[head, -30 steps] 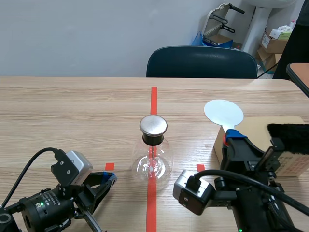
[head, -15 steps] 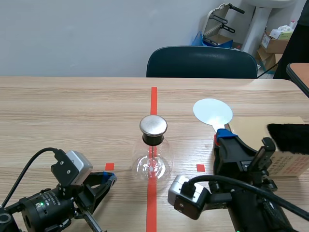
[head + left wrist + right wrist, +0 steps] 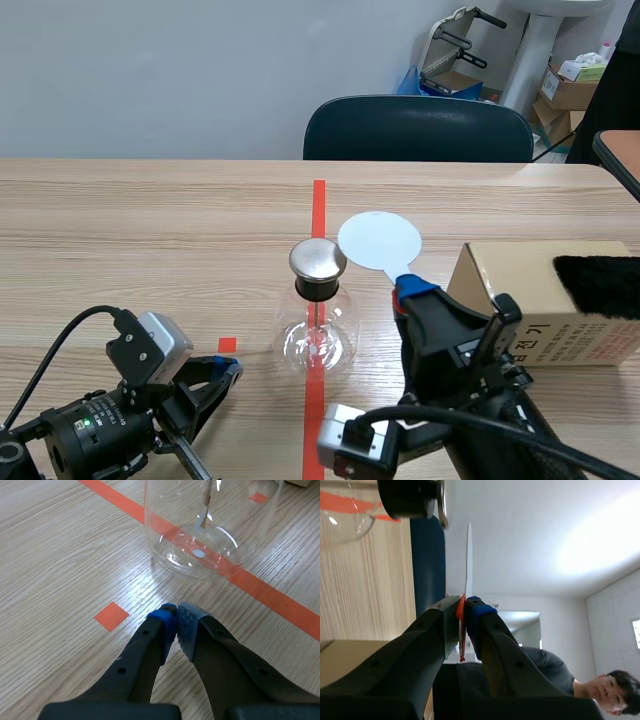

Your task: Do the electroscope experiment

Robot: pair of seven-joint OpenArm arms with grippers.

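The electroscope [image 3: 317,318] is a clear glass flask with a black neck and a round metal cap [image 3: 318,259], standing on the red tape line at mid table. My right gripper [image 3: 412,290] is shut on the red handle of a white round paddle [image 3: 379,240], whose disc is held flat just right of the cap. In the right wrist view the paddle [image 3: 468,560] shows edge-on between the fingers, close to the cap [image 3: 441,502]. My left gripper [image 3: 225,370] rests low at the front left, shut on nothing, with the flask [image 3: 210,530] just ahead of its pads [image 3: 190,622].
A cardboard box [image 3: 545,300] with a black furry cloth [image 3: 598,285] on top stands at the right. A dark blue chair [image 3: 418,128] is behind the far table edge. A person [image 3: 570,680] shows in the right wrist view.
My right arm has carried the paddle leftward from above the box to beside the flask's metal cap. The left arm has not moved.
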